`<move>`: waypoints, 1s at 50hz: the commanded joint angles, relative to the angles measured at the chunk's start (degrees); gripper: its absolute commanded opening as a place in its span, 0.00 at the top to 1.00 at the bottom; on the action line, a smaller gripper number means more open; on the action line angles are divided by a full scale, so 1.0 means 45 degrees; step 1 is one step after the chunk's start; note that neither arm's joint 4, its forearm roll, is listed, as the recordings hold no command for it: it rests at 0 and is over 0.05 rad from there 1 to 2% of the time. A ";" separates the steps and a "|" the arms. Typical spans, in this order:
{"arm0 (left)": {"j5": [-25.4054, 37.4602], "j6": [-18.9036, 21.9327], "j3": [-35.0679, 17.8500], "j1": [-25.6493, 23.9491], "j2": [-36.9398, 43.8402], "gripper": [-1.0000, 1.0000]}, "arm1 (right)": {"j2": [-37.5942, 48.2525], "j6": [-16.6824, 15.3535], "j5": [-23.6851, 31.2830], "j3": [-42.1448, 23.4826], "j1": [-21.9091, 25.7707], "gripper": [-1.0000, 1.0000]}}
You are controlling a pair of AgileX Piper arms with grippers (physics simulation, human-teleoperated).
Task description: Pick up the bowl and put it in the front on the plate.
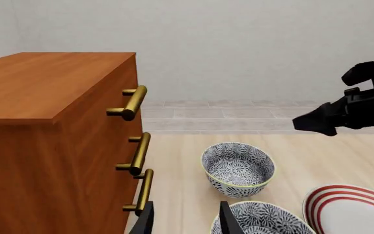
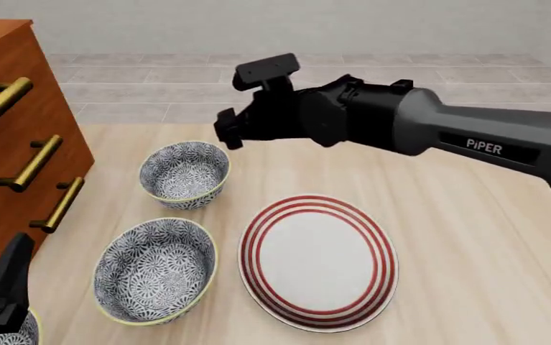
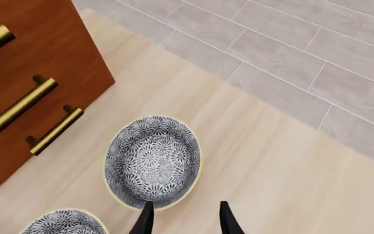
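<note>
The bowl (image 2: 184, 175), blue-and-white floral with a yellowish rim, stands upright on the table beside the dresser; it also shows in both wrist views (image 1: 237, 168) (image 3: 153, 161). The plate (image 2: 318, 260), white with red rings, lies nearer the front and to the right (image 1: 352, 209). My right gripper (image 2: 227, 133) hovers above and just to the right of the bowl, open (image 3: 185, 219), with nothing between its fingers. My left gripper (image 2: 7, 280) is low at the front left, open (image 1: 185, 222) and empty, beside the dresser's lower handle.
A wider bowl (image 2: 155, 272) of the same pattern sits in front of the bowl, left of the plate (image 1: 262, 219). A wooden dresser (image 2: 7, 144) with brass handles fills the left side. Part of another patterned dish (image 2: 11, 332) shows at the front-left corner.
</note>
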 commanded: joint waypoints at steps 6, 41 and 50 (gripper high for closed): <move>0.0000 0.0003 0.0000 0.0002 0.0001 0.00 | 0.1256 -0.0359 0.0441 -0.1423 -0.0084 0.00; 0.0000 0.0000 0.0000 0.0000 0.0000 0.00 | 0.3910 -0.0734 0.1250 -0.4657 -0.0105 0.00; 0.0000 0.0000 0.0000 -0.0001 0.0001 0.00 | 0.4511 -0.0692 0.1368 -0.5219 -0.0102 0.00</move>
